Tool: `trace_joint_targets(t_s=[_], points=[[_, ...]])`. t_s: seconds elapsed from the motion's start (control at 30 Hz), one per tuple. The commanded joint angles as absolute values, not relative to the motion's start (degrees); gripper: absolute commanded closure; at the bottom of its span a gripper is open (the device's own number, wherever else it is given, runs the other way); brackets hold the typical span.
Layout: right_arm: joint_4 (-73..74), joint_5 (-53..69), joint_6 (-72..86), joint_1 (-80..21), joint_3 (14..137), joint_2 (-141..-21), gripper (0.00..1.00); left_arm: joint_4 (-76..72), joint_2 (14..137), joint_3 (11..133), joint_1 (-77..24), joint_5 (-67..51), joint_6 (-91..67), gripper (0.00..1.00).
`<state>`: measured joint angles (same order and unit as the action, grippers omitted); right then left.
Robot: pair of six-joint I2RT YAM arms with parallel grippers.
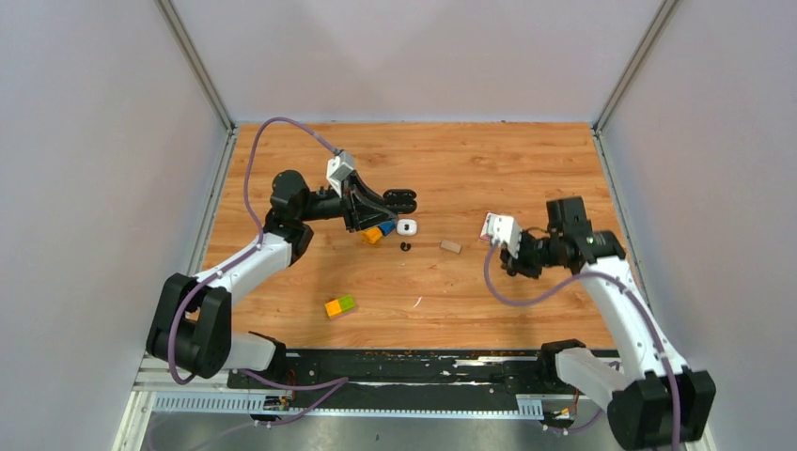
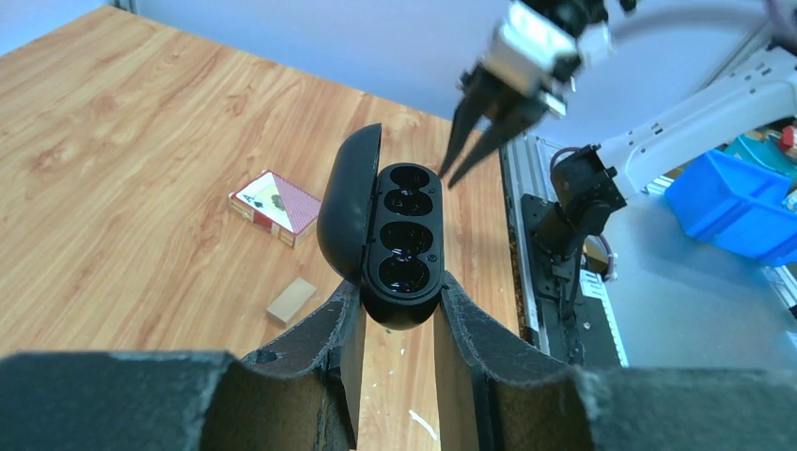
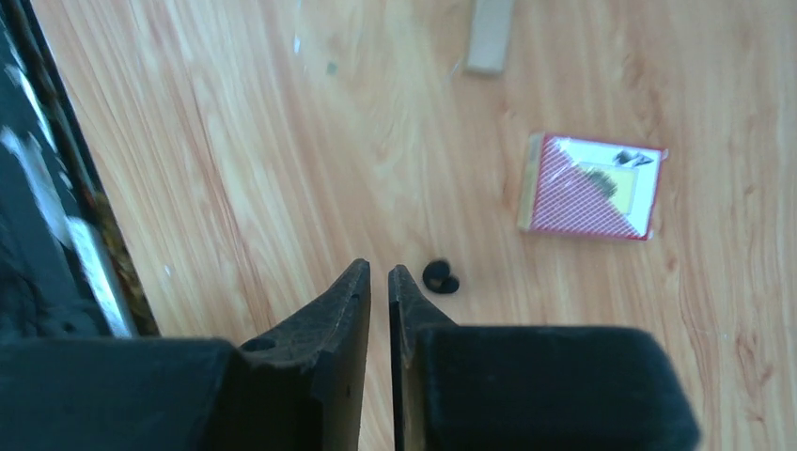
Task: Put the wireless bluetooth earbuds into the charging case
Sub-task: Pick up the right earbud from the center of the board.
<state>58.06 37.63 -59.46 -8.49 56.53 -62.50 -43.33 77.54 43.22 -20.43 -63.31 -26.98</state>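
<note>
The left gripper is clenched on the black charging case and grips its lower end between both fingers. The case stands upright between the jaws with its lid swung open to the left, and its dark hollows face the wrist camera. In the top view this case is held above the table, a little left of the middle and close above the small white case.

The right gripper has its fingers almost together, with only a thin gap and nothing between them. A black earbud lies on the wood well below the raised fingers, outside the gap. The fingers do not touch it. Near it lies a red card box, and further away a small wooden block. In the left wrist view the tips of the right gripper point down toward the upper end of the open case, but they stay apart from it.

In the top view a small black bud lies just below the white case. A blue and orange block lies to the left of the white case. An orange and green block is well apart, toward the near edge.
</note>
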Motion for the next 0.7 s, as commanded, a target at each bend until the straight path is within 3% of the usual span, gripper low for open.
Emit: trace_joint_targets(t_s=[0.0,0.17,0.67], points=[[46.93,30.94,-81.48,-8.44,40.59,-50.78,0.84,-40.11,75.35,44.09,-20.15,-62.6,-26.5,1.0],[39.6,34.17,-88.79,-8.45,30.86,-45.12,0.79,-35.23,75.27,45.26,-20.04,-62.88,-24.23,1.0],[43.66,31.49,-91.96,-6.15,37.48,-64.66,0.82,-26.03,73.97,46.23,-19.78,-61.13,-18.63,1.0]])
